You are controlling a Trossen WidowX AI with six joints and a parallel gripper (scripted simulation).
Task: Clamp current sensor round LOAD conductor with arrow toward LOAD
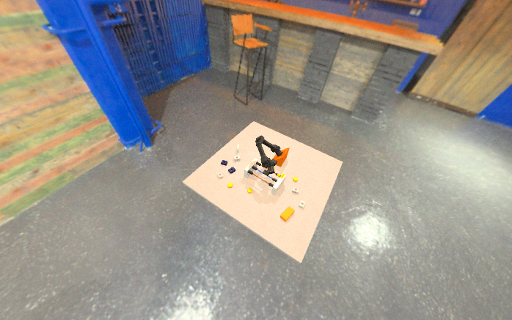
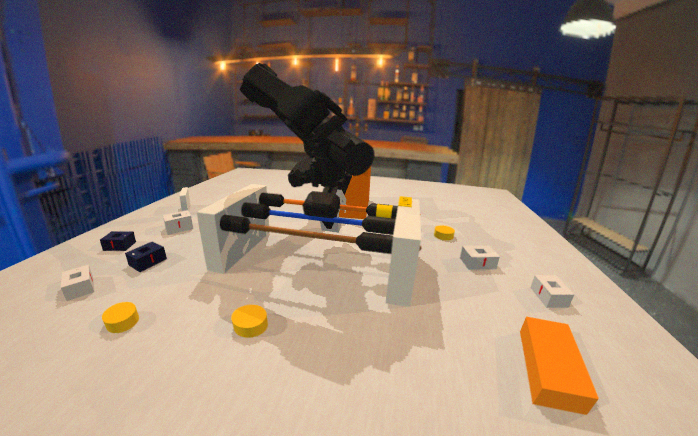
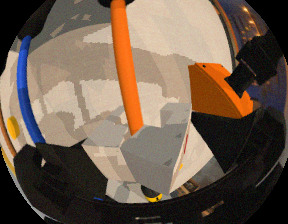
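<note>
The table carries the conductor rack. At its orange conductor sits the split-core sensor, held between the fingers of the gripper. Positioning looks well along; arrow direction and latching I cannot confirm.

The arm looks like matt black plastic. The blocks at the ends of the frame look like smooth, matt white plastic. The brown rod has a dull coppery look, while the blue wire and orange wire seem smooth and plastic-coated. The yellow discs and orange block look flat and matt. The tabletop has a fine, cloth-like grain. The floor is glossy grey, slightly speckled; the counter top and stool seat look like wood.
</note>
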